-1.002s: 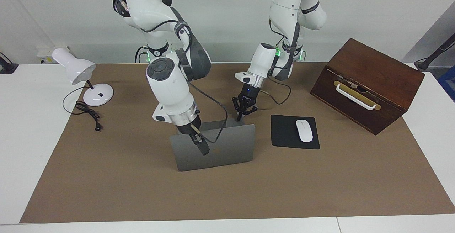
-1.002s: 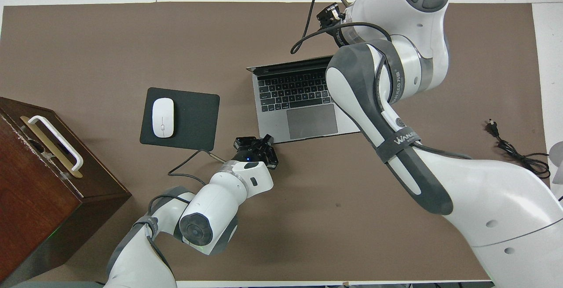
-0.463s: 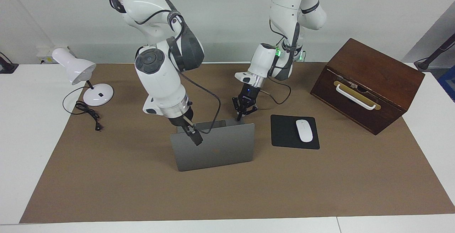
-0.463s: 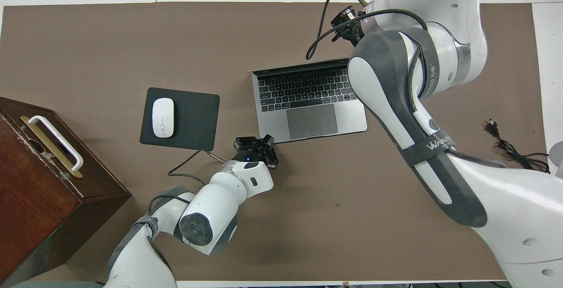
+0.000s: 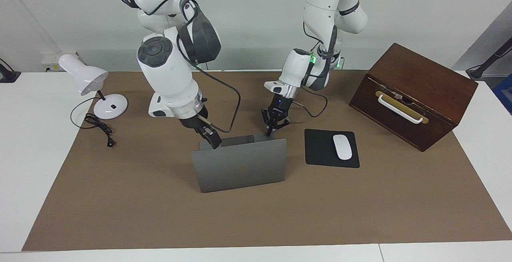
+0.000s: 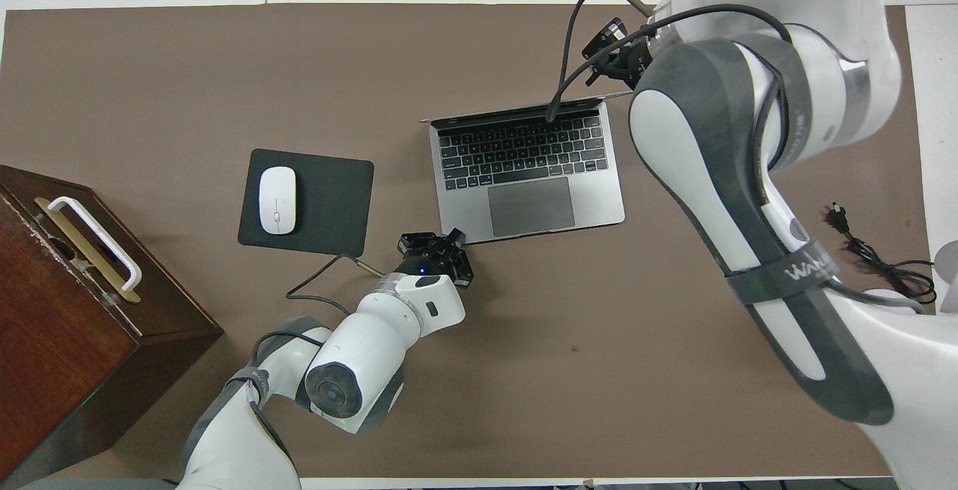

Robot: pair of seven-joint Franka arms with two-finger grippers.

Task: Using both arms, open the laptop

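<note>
Your laptop (image 5: 240,165) at frame centre already stands open — lid upright. The left gripper (image 5: 272,129), fingers together, pins its base corner; the right gripper (image 5: 213,139), jaw gap unreadable, hangs at the lid's top edge — only withdrawal seems left.

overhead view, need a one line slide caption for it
Open laptop on the brown mat, left gripper shut at its near corner, right gripper by the screen's top edge.

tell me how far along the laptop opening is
Done: the laptop stands open, lid upright, keyboard showing. In hand: the left gripper, shut, rests at the base's corner nearest the robots; the right gripper is at the lid's top edge. Left: seemingly just pulling both arms away.
</note>
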